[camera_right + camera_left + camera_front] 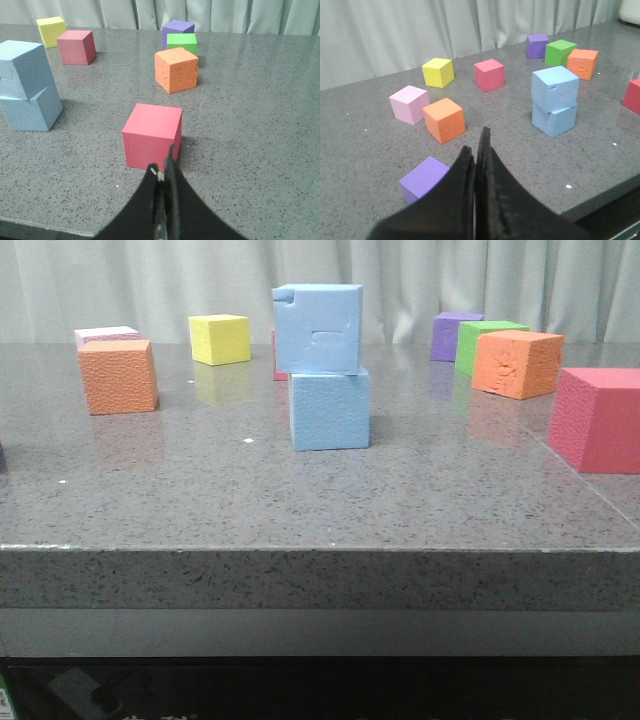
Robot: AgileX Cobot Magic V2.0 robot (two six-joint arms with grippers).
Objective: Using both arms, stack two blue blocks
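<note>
The notched light-blue block [318, 328] sits on top of the plain light-blue block [331, 410] near the table's middle, turned a little and overhanging to the left. The stack also shows in the left wrist view [555, 88] and at the edge of the right wrist view [23, 70]. My left gripper [475, 147] is shut and empty, well back from the stack near the table's front left. My right gripper [163, 167] is shut and empty, just in front of a pink-red cube [151, 135]. Neither gripper shows in the front view.
An orange cube [118, 375], a pale pink cube [105, 335] and a yellow cube [220, 339] stand at the left. A purple cube [455, 335], green cube [485, 340], orange cube [517, 363] and pink-red cube [600, 418] stand at the right. A purple cube [425, 179] lies by my left gripper.
</note>
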